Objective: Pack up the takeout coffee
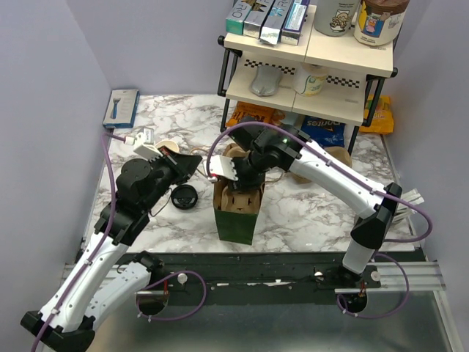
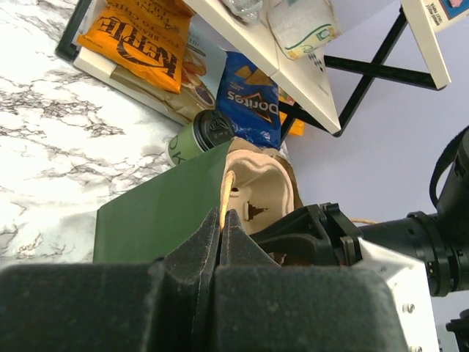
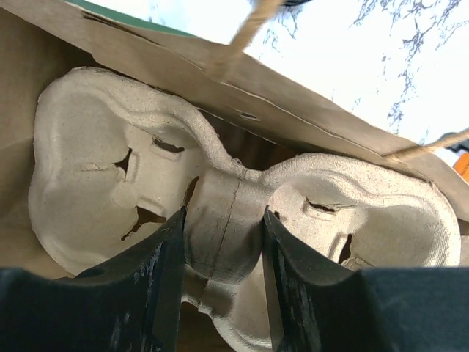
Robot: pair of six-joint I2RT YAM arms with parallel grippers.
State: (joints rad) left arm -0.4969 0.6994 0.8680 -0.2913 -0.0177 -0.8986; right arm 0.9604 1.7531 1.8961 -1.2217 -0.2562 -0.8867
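A dark-green cup [image 2: 192,139] with a black lid on it [image 2: 218,129] sits behind the green paper bag [image 2: 157,213], beside the chip bags; in the top view I cannot make it out. A loose black lid [image 1: 183,196] lies on the marble left of the bag [image 1: 236,220]. My left gripper [image 2: 220,220] is shut on the bag's tan paper handle [image 2: 224,192] at the bag's left rim [image 1: 198,163]. My right gripper [image 3: 223,235] reaches into the bag [image 1: 236,178], shut on the centre post of a brown pulp cup carrier [image 3: 110,169].
A two-tier shelf rack [image 1: 308,66] stands at the back with boxes and tubs. An orange chip bag [image 2: 135,40] and a blue Doritos bag [image 2: 253,95] lie under it. A blue box [image 1: 123,106] lies at back left. Another pulp carrier [image 1: 338,155] sits right of the arm.
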